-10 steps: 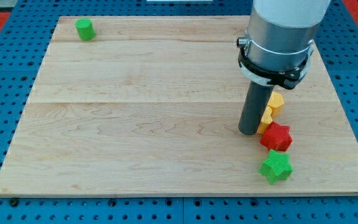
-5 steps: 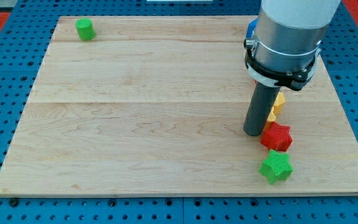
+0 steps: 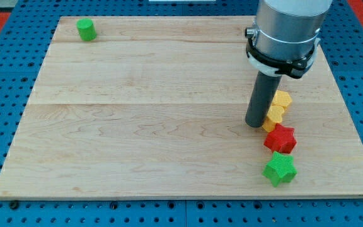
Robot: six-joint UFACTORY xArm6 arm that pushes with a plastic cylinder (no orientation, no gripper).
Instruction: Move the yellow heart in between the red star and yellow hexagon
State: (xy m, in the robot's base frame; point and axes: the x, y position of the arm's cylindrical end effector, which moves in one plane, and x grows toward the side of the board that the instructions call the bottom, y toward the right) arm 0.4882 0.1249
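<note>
My tip [image 3: 255, 124] rests on the board at the view's right, touching or just left of a yellow block [image 3: 272, 118] that looks like the heart. The yellow hexagon [image 3: 282, 100] sits right behind it, touching it. The red star [image 3: 280, 139] lies just below the heart, close to it. The three blocks form a tight line running from the view's upper right down. The arm's grey body hides the board above the hexagon.
A green star [image 3: 279, 169] lies below the red star near the board's bottom edge. A green cylinder-like block [image 3: 86, 29] stands at the board's top left corner. The wooden board [image 3: 144, 126] lies on a blue pegboard.
The tip moved slightly right, then back left and up the view. More of the yellow heart and the hexagon now shows to its right. The blocks have barely shifted.
</note>
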